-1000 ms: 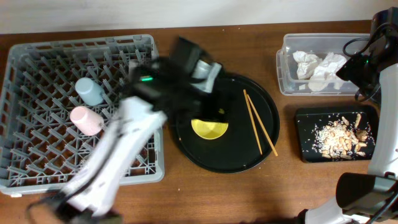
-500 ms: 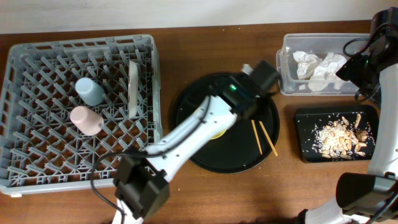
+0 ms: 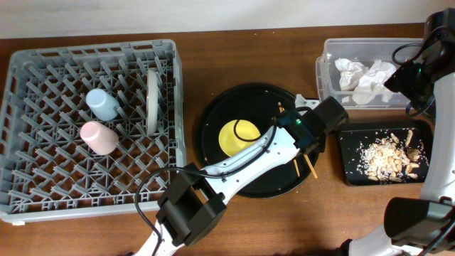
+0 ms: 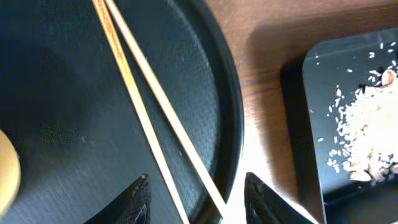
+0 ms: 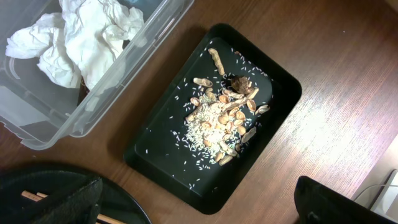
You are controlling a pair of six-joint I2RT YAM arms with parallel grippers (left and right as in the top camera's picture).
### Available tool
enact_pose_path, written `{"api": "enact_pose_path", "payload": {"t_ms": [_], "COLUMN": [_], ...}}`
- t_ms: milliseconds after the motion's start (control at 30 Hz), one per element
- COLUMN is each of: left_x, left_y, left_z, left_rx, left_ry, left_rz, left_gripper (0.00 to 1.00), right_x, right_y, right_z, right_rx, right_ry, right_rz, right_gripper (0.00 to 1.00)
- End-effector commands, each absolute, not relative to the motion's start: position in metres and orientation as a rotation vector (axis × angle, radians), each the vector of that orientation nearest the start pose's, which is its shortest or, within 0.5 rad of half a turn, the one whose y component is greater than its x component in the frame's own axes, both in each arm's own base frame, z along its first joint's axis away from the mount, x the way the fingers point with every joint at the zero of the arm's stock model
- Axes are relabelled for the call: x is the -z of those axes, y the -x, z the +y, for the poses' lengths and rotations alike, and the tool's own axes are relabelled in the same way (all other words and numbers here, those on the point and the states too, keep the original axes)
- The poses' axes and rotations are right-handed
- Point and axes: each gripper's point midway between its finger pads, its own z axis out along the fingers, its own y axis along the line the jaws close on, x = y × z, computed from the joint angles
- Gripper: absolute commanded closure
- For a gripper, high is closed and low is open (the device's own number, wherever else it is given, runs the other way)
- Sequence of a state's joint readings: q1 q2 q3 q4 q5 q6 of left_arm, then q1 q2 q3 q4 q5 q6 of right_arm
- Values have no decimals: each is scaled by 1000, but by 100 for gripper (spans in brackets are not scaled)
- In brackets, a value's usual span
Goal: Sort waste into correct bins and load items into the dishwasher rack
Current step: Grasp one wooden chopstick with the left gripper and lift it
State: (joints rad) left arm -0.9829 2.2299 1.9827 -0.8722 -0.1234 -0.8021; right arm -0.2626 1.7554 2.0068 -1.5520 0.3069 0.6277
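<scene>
We see the left gripper at the bottom edge of its wrist view. Its two dark fingertips stand partly apart and straddle the pair of wooden chopsticks. A strip of tray shows between each tip and the nearer stick, so the jaws are open and grip nothing. The chopsticks lie side by side on the right part of the large round black tray. They run from the top of that frame down towards the tray's rim, spreading a little as they go. The yellow bowl sits on the same tray, left of the sticks and near the centre of the overhead view.

The right gripper has its jaws spread wide, one finger in each lower corner of its wrist view, above the wooden table. Above them in that frame is the shallow black rectangular tray with the brownish food scraps heaped in its middle. Just beside it, in the upper left, the clear plastic tub holds the crumpled white napkins.

On the left side of the overhead view stands the grey dishwasher rack. The pale grey plate is on edge between its pegs. The light-blue cup and the pink cup lie close together to the plate's left.
</scene>
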Motion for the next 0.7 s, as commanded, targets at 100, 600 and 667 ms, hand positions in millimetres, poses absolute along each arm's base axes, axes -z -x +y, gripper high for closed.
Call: {"api": "enact_pose_path", "payload": {"t_ms": [100,600,667], "left_x": [-63,-47,-47], "left_y": [-306,-308,-309], "left_z": [-445,-465,-465], "left_rx": [420,504,513], "left_ry": [121,106,160], "left_rz": [2857,2855,2855], "left_gripper": [30,30,38], "right_x": [-263,-263,-263], "right_y": [-328,-328,-328], "right_z": [-147,-147,-147], "right_rx": [385,385,385], "right_ry": [-1276,-1275,-1275], "right_rz": [2491,2492,2492], "right_gripper": [1,1,1]}}
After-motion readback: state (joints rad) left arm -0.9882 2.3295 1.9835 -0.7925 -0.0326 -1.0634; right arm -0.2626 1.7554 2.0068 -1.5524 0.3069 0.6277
